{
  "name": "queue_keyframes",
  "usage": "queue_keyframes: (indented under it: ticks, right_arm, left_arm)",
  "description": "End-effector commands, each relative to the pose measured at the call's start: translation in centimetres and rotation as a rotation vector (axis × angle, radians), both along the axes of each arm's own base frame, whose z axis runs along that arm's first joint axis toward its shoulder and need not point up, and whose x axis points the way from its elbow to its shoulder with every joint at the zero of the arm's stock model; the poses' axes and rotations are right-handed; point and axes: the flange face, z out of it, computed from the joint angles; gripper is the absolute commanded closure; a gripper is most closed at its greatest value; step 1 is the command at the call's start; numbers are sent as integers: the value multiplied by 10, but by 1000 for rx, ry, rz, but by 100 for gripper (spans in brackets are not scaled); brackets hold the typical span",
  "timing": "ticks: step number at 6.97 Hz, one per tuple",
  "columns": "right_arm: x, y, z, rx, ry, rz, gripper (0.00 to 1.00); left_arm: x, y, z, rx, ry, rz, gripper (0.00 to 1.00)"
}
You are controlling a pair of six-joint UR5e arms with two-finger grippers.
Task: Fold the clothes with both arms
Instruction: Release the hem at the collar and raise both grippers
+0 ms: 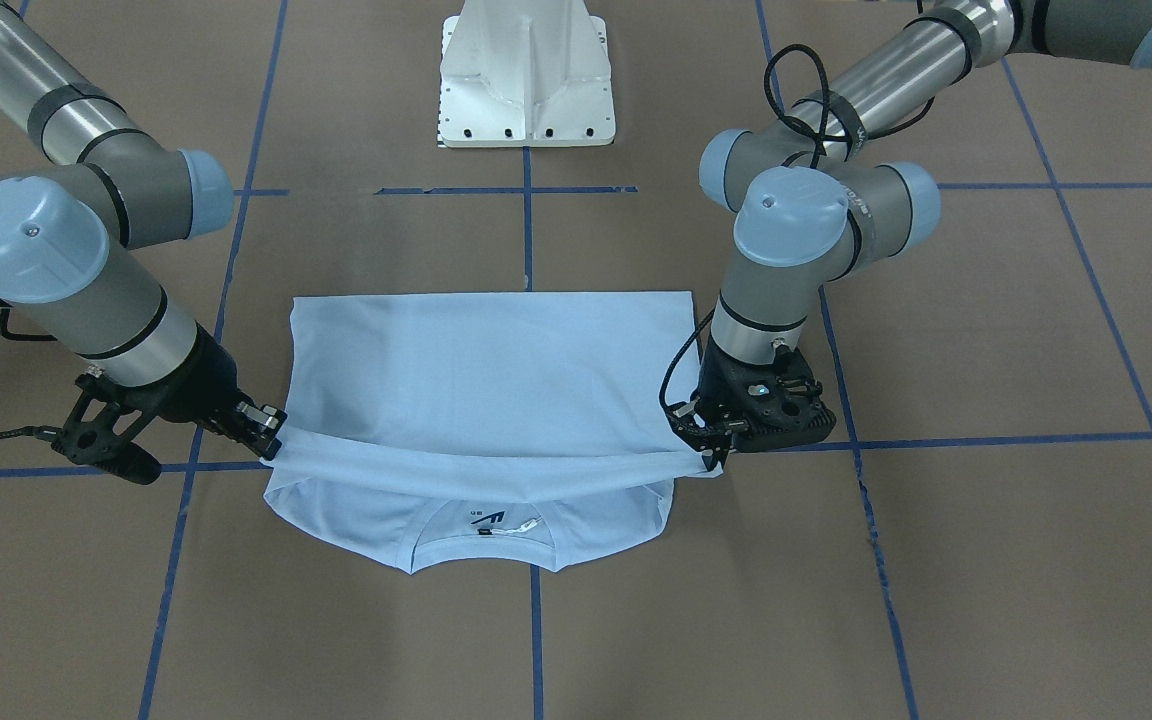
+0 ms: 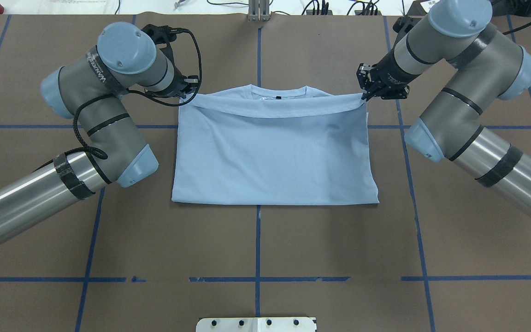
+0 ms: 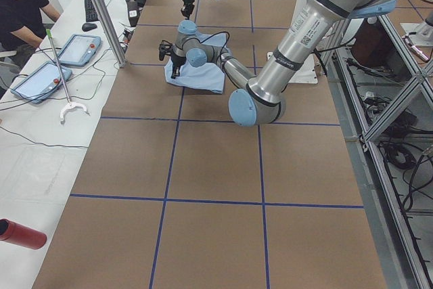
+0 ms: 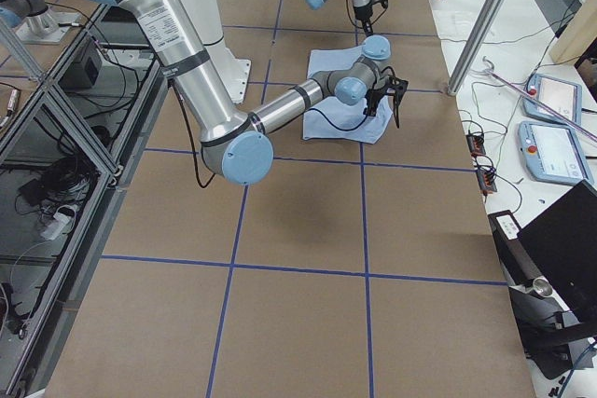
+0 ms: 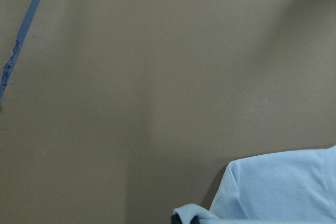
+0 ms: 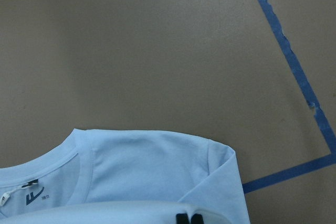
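Two grippers hold the pale blue T-shirt [image 2: 274,157] by the ends of one edge. The left gripper [image 1: 714,456] is clamped on one corner of that edge and the right gripper [image 1: 271,432] on the other, each with its fingers closed narrowly on the cloth. The shirt lies in the middle of the brown table [image 2: 293,240], doubled over on itself, its folded side nearest the robot's base. The held edge runs as a straight, taut band from one gripper to the other, raised a little above the layer beneath. It stops just short of the round collar [image 1: 484,555], which shows beyond the band on the side away from the robot, with the dark neck label [image 1: 484,531] inside it. Both grippers sit just outside the shirt's sides, level with the shoulders.
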Motion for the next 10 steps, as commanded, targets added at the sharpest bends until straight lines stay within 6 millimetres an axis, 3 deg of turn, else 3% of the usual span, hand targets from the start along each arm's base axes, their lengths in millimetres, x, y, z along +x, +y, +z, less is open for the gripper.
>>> queue_keyframes:
  ticks: [1,2,3,6,7,8,9,10]
  right_arm:
    - [-7,3,1,23,15,-9,58]
    - [-13,3,2,43,39,13,1]
    - [-13,3,4,44,46,16,0]
    - [-12,12,2,53,36,12,0]
    - [-7,39,1,63,22,3,0]
    - [-5,84,20,78,38,-20,0]
    - [-16,126,34,88,68,-27,0]
    - [-31,155,32,91,71,-27,0]
  left_arm:
    - [2,0,-5,3,5,0,57]
    - [2,0,-9,6,10,-1,15]
    - [3,-1,-16,12,17,-1,1]
    - [-6,5,-28,33,38,8,1]
    - [-11,11,-39,44,50,10,1]
    - [-15,16,-50,57,67,9,1]
    - [-16,18,-49,57,67,9,1]
    - [-17,18,-46,56,66,9,1]
